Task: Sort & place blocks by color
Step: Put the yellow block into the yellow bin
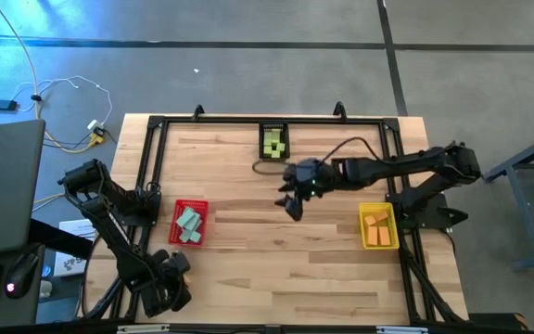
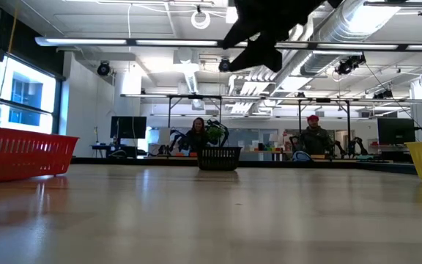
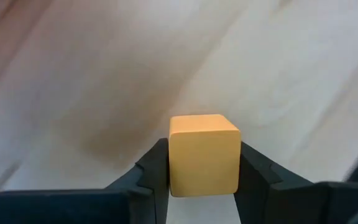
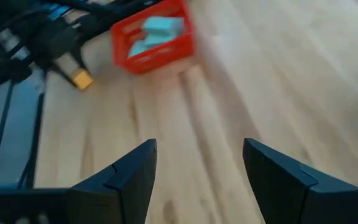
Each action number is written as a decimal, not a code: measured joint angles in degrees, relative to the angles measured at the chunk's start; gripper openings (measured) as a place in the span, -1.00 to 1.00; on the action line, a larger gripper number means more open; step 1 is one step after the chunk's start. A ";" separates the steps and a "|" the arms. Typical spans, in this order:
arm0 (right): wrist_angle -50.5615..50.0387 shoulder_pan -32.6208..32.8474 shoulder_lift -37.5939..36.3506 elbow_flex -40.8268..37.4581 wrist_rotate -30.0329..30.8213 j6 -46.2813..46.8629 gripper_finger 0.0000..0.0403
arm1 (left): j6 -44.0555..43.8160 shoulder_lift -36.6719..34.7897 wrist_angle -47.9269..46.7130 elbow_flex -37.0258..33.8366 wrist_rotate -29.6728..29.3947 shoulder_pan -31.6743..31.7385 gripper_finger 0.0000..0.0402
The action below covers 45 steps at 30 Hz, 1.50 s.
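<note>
Orange block (image 3: pixel 203 154) sits clamped between the left gripper's (image 3: pixel 202 180) two fingers, square to them, at the table's near-left corner. From there the yellow bin (image 1: pixel 378 225), which already holds orange blocks, lies far off to the right across the whole table (image 1: pixel 276 269), while the red bin (image 1: pixel 190 223) with mint-teal blocks is just beside the left arm and the black bin (image 1: pixel 273 141) with green ones is at the far edge. The carry probably has to cross to the right. Closer to the yellow bin is the right gripper (image 4: pixel 199 163), hovering over mid-table with its jaws apart and empty; in the high view its fingers are easy to make out.
</note>
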 joint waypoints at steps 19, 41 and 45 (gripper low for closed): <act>7.49 15.81 0.00 0.00 15.96 -19.52 0.12 | 25.24 0.00 24.86 -0.01 -6.41 14.17 -0.44; 8.93 30.42 0.07 -0.02 31.16 -26.81 0.11 | 57.02 -0.09 65.92 -0.01 12.18 36.89 -0.44; 11.44 31.88 0.07 -0.02 34.42 -30.89 0.11 | 57.09 -0.09 70.74 -0.01 9.95 38.51 -0.44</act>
